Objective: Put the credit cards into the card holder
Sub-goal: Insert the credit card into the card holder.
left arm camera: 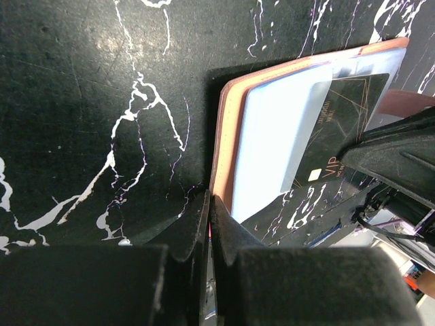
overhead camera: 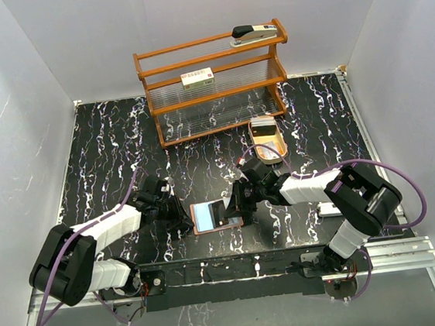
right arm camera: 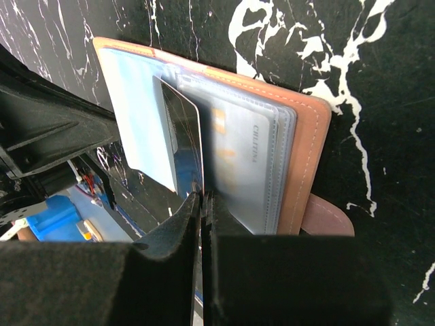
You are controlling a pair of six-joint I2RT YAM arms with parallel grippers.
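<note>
1. On the left side of the black marbled table (overhead camera: 108, 159) our left gripper (left arm camera: 209, 207) lies low. Its jaws are pressed together at the left edge of the card holder (overhead camera: 208, 218). A thin reddish strip shows between them, so we judge that it pinches the cover there to keep it from sliding.
2. At the middle, near the front edge of the table, the card holder lies open and flat between both arms. Its leather-look cover seems soft and light, so it will shift easily if nobody holds it.
3. Inside it, a light blue card (left arm camera: 272, 136) lies on the left part, and clear pockets fill the right part.
4. Next to this, a dark card (right arm camera: 182, 136) with gold lettering stands partly over the pockets. It is thin, stiff and smooth, so we expect it to slip or swing if it is gripped only at a corner. The short edge is the good place to hold it.
5. On the right, our right gripper (right arm camera: 202, 200) is clenched on the right long edge of the dark card, near its front corner. The card's far end points toward the back edge of the card holder, just beside the light blue card.
</note>
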